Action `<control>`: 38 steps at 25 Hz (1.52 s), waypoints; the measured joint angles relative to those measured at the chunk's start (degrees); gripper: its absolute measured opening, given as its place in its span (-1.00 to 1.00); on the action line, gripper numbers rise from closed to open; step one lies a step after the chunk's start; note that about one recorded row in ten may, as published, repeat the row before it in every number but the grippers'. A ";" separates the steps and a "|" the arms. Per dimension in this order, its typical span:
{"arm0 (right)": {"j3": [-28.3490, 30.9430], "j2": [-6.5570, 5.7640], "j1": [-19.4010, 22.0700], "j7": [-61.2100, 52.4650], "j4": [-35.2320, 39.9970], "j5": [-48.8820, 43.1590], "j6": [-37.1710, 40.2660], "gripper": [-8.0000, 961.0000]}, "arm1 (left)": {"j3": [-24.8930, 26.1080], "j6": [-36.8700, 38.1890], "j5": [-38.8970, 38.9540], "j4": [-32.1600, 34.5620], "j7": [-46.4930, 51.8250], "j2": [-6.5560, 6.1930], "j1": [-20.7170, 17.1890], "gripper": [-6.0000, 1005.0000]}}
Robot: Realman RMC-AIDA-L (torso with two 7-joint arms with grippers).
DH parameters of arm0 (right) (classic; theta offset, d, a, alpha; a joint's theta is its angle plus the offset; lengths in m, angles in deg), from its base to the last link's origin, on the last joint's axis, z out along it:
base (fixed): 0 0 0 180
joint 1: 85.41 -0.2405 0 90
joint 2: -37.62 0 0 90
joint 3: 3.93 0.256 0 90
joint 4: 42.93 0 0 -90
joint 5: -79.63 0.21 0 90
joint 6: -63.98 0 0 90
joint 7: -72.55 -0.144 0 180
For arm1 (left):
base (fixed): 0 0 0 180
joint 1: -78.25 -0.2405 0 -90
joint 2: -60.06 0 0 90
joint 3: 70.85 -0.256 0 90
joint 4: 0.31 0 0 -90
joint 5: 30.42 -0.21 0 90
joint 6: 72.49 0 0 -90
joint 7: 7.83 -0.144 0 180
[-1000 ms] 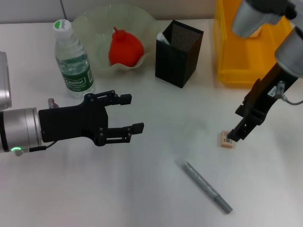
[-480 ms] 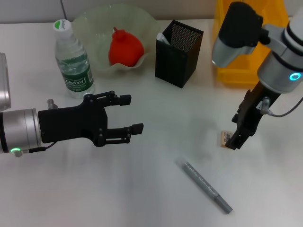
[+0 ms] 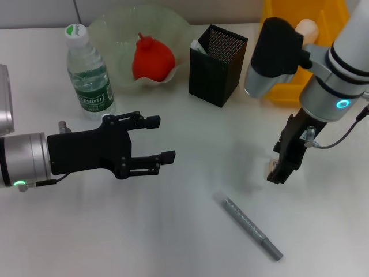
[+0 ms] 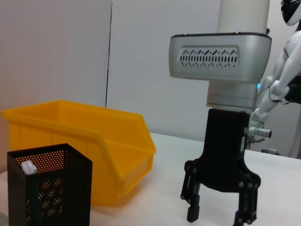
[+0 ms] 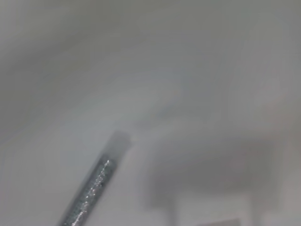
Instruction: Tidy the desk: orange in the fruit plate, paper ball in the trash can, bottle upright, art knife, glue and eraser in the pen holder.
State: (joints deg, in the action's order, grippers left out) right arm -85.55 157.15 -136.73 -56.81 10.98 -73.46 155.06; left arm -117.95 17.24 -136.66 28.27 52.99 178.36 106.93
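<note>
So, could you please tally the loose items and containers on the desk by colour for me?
Red-orange: 1, the orange
Pale green: 1, the fruit plate
Black: 1, the pen holder
Yellow: 1, the trash can
Clear with green label: 1, the bottle
Beige: 1, the eraser
Grey: 1, the pen-shaped tool
Total: 7

Along the far edge I have the bottle (image 3: 88,73) standing upright at far left, then the fruit plate (image 3: 115,32) with the orange (image 3: 153,59) in it, the pen holder (image 3: 218,65), and the trash can (image 3: 281,69) at far right. Nearer me, the eraser (image 3: 271,168) lies right of centre, with the art knife (image 3: 252,227) nearer still.
</note>
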 joint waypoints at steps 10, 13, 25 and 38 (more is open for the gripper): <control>-3.93 0.05 0.00 -0.43 -1.73 0.17 -3.84 0.25 | 0.00 0.00 0.14 -0.19 -0.02 0.00 -0.05 0.60; -4.19 0.06 0.01 -0.43 -1.76 0.22 -4.07 0.11 | 0.00 0.00 0.16 -0.25 -0.01 0.00 -0.03 0.60; -7.64 0.17 0.58 -0.90 -1.89 0.46 -5.70 -0.17 | 0.00 0.13 0.16 -0.28 0.00 0.00 -0.02 0.60; -4.95 -0.03 1.72 -1.21 3.58 1.11 -2.54 -0.59 | 0.00 0.28 0.16 -0.28 0.00 0.01 -0.10 0.60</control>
State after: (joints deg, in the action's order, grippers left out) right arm -90.50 157.12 -135.02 -58.02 14.57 -72.35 152.52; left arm -117.96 17.52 -136.50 27.99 52.99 178.37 106.83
